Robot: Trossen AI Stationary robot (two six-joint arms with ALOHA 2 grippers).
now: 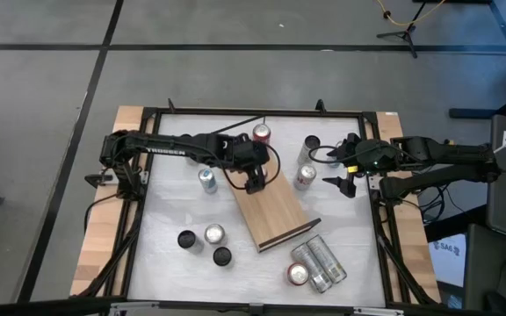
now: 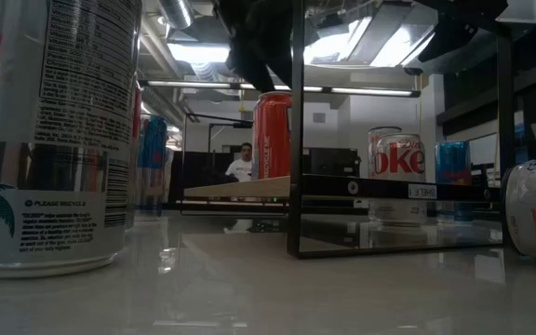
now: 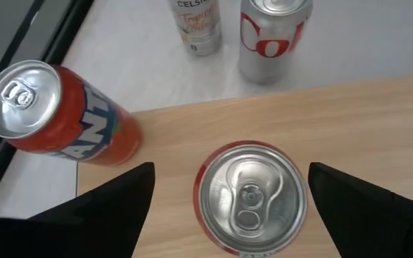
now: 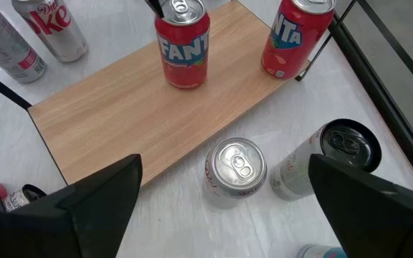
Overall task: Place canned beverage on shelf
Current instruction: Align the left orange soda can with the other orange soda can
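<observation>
Shelf (image 4: 149, 122) holds Fanta can (image 4: 183, 43); 2nd Fanta (image 4: 296, 36) beside.

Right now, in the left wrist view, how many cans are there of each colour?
Red: 2, the Fanta can on the shelf and the second Fanta can beside it.
Silver: 1, the Diet Coke can.
White: 1, the Celsius can.
Total: 4.

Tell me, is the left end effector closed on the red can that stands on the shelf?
No. In the left wrist view the fingers stand wide apart on either side of the red can on the shelf, without touching it.
</observation>
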